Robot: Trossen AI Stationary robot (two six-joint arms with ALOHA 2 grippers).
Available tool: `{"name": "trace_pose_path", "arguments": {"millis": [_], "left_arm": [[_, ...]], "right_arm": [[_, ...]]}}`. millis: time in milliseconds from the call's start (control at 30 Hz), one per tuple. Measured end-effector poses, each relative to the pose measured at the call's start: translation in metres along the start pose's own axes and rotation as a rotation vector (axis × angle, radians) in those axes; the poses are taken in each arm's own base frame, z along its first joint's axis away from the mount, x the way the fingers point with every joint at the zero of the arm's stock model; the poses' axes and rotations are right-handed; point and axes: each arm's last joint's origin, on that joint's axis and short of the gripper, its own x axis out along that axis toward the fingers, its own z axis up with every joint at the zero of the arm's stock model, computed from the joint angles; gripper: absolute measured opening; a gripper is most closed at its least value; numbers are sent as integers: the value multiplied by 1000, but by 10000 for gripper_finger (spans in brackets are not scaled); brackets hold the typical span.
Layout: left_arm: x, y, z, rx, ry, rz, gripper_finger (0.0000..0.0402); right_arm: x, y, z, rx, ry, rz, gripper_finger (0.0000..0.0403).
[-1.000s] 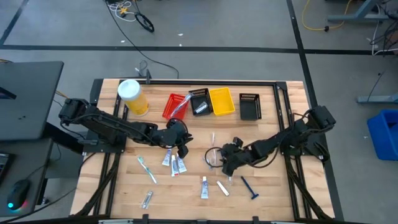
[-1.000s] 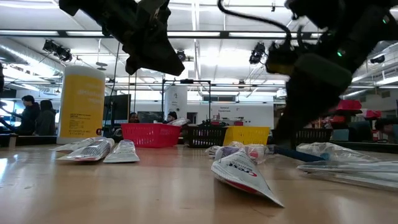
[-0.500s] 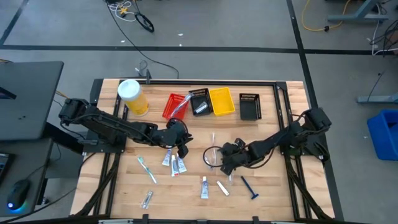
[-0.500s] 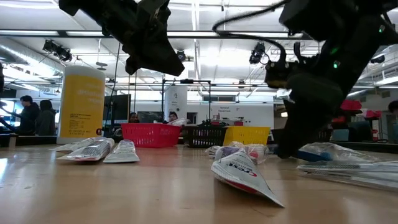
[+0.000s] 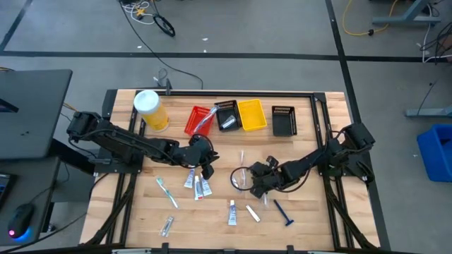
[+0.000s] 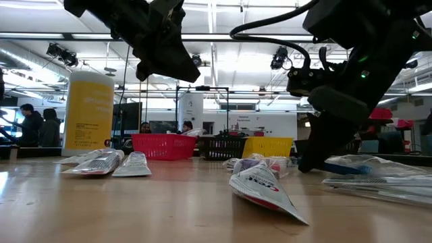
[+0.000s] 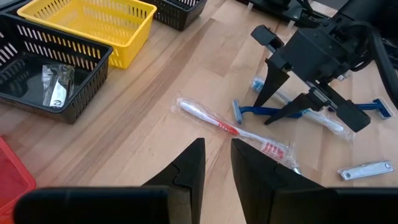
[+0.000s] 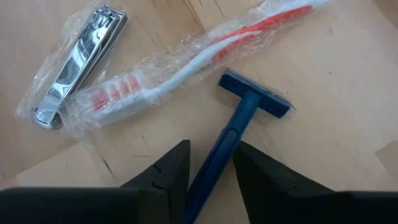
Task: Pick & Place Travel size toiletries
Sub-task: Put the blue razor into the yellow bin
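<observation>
Here, left to right:
Left gripper [image 5: 205,166]: up in the air over three tubes [image 5: 198,185], fingers [image 7: 186,171] a little apart, holding nothing.
Bins: red basket [image 5: 198,120], black bin [image 5: 227,115], yellow bin [image 5: 252,115] at the far side.
Right gripper [image 5: 256,185]: low near the middle of the table, fingers [image 8: 168,171] apart on both sides of a blue razor [image 8: 231,137].
Wrapped toothbrush [image 8: 186,68] and nail clipper [image 8: 79,65]: just past that razor.
Second razor [image 5: 283,212]: near edge, right.

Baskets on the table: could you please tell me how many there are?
4, in a row at the far side: a red basket nearest the yellow canister, then a black basket, a yellow basket, and a second black basket slightly apart.
</observation>
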Motion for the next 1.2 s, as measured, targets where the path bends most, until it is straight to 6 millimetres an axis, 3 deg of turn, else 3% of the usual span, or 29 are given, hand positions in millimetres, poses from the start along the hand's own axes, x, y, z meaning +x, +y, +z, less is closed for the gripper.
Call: {"name": "trace_pose_path", "arguments": {"millis": [600, 800, 1000, 1200], "left_arm": [[0, 0, -1, -2, 7, -4, 85], [0, 2, -3, -32, 22, 24, 85], [-2, 11, -9, -86, 11, 211, 85], [-2, 16, -7, -89, -39, 294, 84]], "right_arm": [[3, -23, 24, 9, -2, -5, 53], [-1, -32, 35, -3, -26, 0, 50], [-15, -49, 56, -5, -116, -34, 49], [-33, -81, 89, -9, -266, -74, 48]]}}
